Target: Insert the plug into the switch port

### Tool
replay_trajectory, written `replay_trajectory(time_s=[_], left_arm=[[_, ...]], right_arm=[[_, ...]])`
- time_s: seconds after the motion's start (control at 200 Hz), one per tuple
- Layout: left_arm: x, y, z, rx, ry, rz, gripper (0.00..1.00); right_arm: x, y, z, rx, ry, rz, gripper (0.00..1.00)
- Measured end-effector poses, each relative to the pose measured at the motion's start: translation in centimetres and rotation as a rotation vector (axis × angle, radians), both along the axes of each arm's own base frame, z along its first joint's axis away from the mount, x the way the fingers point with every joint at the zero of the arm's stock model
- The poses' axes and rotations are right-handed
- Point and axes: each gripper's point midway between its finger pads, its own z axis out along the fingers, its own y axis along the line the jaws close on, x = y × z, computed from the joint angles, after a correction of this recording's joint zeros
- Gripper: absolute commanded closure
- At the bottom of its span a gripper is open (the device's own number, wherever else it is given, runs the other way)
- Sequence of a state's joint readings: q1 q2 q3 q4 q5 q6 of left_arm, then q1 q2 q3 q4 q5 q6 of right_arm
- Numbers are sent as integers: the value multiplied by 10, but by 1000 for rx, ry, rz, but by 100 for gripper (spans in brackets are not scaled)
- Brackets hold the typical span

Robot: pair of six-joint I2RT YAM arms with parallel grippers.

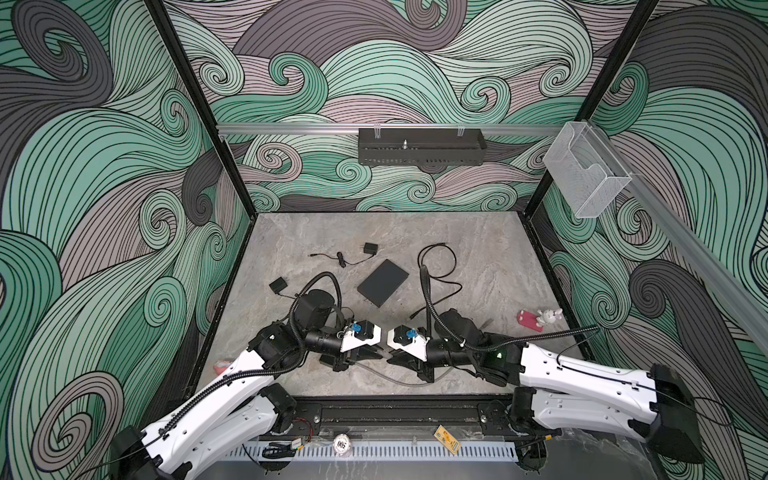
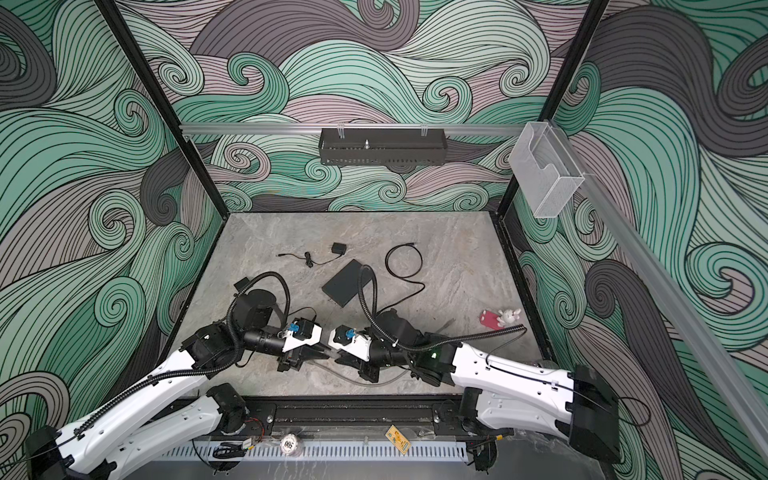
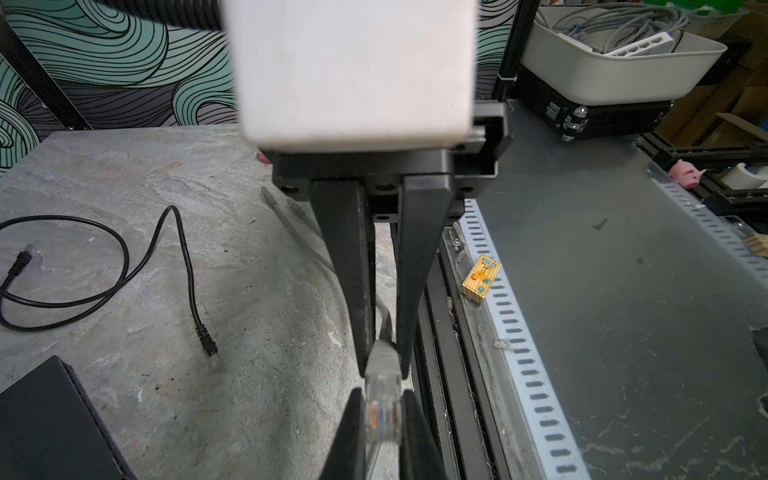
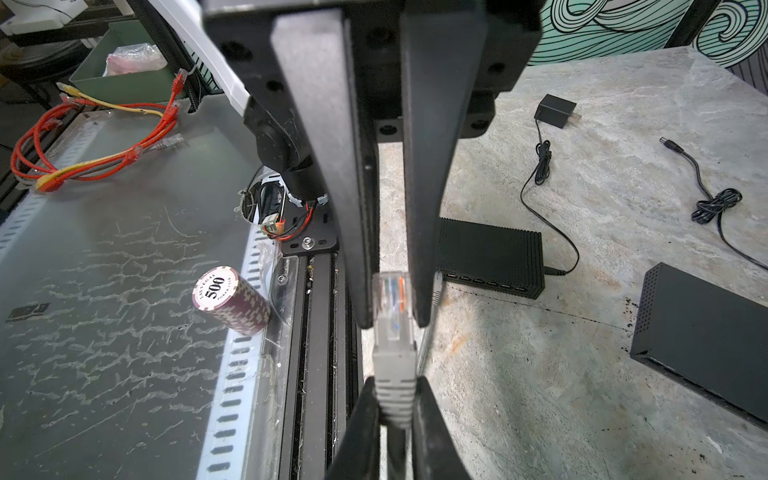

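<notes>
The plug (image 3: 382,409) is a clear connector with a grey boot (image 4: 394,374) on a grey cable (image 1: 399,381). It hangs well above the table near its front edge, between both grippers. My left gripper (image 3: 382,399) is shut on the clear connector, and my right gripper (image 4: 395,384) is not yet shut on the grey boot right behind it. In both top views the two grippers (image 1: 380,354) (image 1: 390,356) meet tip to tip at front centre. A small black switch (image 4: 490,253) with a row of ports (image 4: 486,284) lies on the table just beyond the left gripper's fingers (image 4: 419,249). The left arm mostly hides it from above.
A larger flat black box (image 1: 383,282) lies mid-table, with a looped black network cable (image 1: 440,266) to its right. Two power adapters (image 1: 370,248) (image 1: 278,286) with thin leads lie behind. A pink toy (image 1: 540,318) sits at the right. A poker-chip stack (image 4: 228,299) and yellow box (image 3: 482,282) stand past the front rail.
</notes>
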State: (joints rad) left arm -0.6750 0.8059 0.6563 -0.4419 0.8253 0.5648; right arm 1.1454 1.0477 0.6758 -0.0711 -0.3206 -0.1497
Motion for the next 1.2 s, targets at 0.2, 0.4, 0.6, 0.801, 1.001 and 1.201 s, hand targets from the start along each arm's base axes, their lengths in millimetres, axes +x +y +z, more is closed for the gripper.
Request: replay_trajectory(time_s=[0.2,0.4,0.6,0.801,1.001,1.201], left_arm=[[0,0,0,0,-1,1,99],[0,0,0,0,-1,1,99],[0,0,0,0,-1,1,99],[1,0,1,0,6,7,39],[28,7,10,12,71,243,8],[96,42,39,-81,239,742,27]], right_arm=[[-1,0,0,1,0,2,78],[0,1,-2,-7,2,0,83],[1,1,-3,-9,0,-3,89],[1,1,-3,-10,0,-6,94],[5,0,-4,-18,-14,-30,98],[24,0,-24,-94,-33,-106,100]])
